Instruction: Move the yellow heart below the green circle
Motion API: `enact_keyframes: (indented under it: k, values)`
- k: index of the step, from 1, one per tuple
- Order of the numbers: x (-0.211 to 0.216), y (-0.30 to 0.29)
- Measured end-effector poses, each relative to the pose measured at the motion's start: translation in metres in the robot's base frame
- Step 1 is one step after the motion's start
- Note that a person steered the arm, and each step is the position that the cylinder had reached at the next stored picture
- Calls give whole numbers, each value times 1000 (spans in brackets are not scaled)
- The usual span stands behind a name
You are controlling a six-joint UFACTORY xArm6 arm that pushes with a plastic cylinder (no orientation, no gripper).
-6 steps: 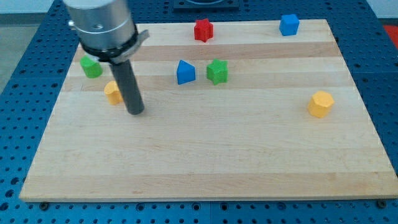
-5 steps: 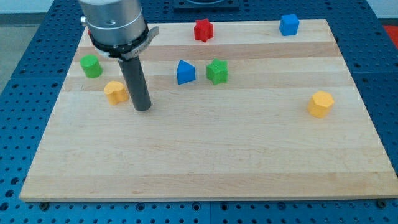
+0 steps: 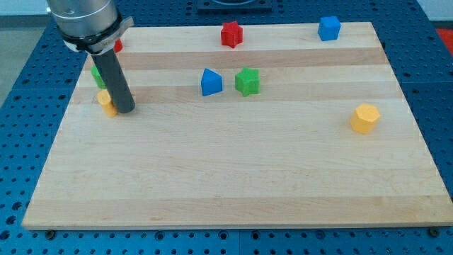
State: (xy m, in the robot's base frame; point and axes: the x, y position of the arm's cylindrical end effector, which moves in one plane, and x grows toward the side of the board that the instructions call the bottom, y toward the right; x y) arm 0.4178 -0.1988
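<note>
The yellow heart (image 3: 106,102) lies near the board's left edge, partly hidden behind my rod. The green circle (image 3: 95,73) sits just above it, also partly hidden by the rod. My tip (image 3: 124,110) rests on the board touching the heart's right side, below and to the right of the green circle.
A blue triangle (image 3: 211,82) and a green star (image 3: 248,81) sit in the middle upper part. A red star (image 3: 231,34) and a blue cube (image 3: 328,28) are at the view's top. A yellow hexagon (image 3: 365,118) is at the right. A red block (image 3: 117,45) peeks out behind the arm.
My tip has swung left by about fifty pixels and pushed the yellow heart left, so it now lies under the green circle. The other blocks have not moved.
</note>
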Motion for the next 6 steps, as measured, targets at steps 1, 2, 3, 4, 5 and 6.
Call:
enact_keyframes:
  k: [1, 2, 3, 4, 5, 6]
  values:
    - [0, -15]
    - [0, -24]
    - [0, -26]
    - [0, -26]
    - [-12, -23]
    - [-47, -2]
